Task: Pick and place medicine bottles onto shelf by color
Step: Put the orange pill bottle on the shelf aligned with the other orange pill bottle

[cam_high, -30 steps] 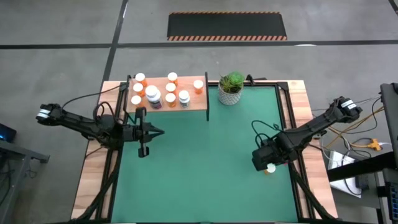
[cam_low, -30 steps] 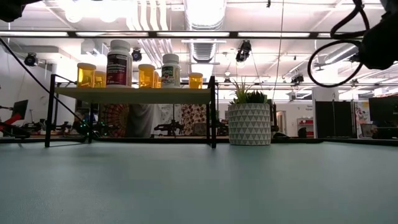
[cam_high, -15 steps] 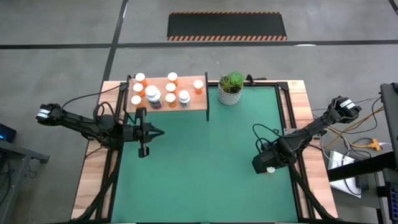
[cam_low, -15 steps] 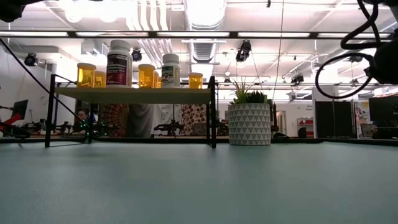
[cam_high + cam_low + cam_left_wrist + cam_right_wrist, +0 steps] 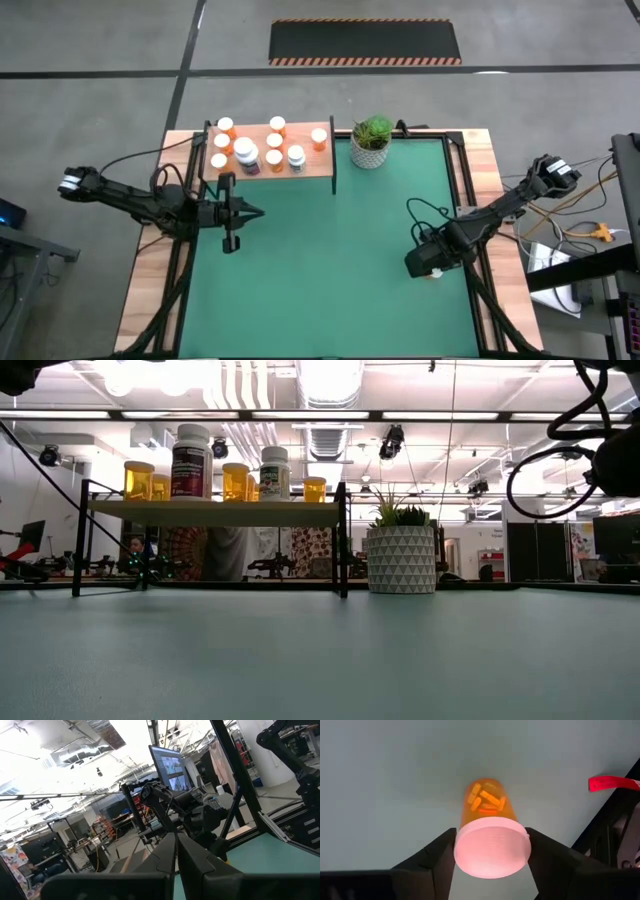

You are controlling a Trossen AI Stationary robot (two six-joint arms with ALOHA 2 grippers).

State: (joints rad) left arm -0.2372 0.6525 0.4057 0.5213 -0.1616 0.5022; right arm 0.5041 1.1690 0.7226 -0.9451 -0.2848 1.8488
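Observation:
An orange medicine bottle (image 5: 487, 802) with a white cap stands upright on the green mat at the near right. My right gripper (image 5: 428, 265) points down over it and is shut on its cap (image 5: 491, 845). The wooden shelf (image 5: 312, 166) stands at the far left on black posts. It carries several white-capped bottles, mostly orange, and one larger bottle (image 5: 190, 460). My left gripper (image 5: 256, 211) is shut and empty, held level in front of the shelf and pointing toward the table's right edge. My right gripper pinches the white cap's two opposite sides (image 5: 462, 847) between its two fingers (image 5: 437, 857). The fingers come from above, pointing down. The bottle is upright below them, and its bottom appears to rest on the mat.
A green plant in a white patterned pot (image 5: 371, 140) stands just right of the shelf at the far edge. Black frame rails run along the mat's right side (image 5: 462, 190). A red tag (image 5: 612, 783) lies near the mat's edge by the bottle.
My right gripper has come down and a little toward the near edge onto the orange bottle. From above it now hides most of the white cap, which showed beside it before. It has moved only slightly in the last half second.

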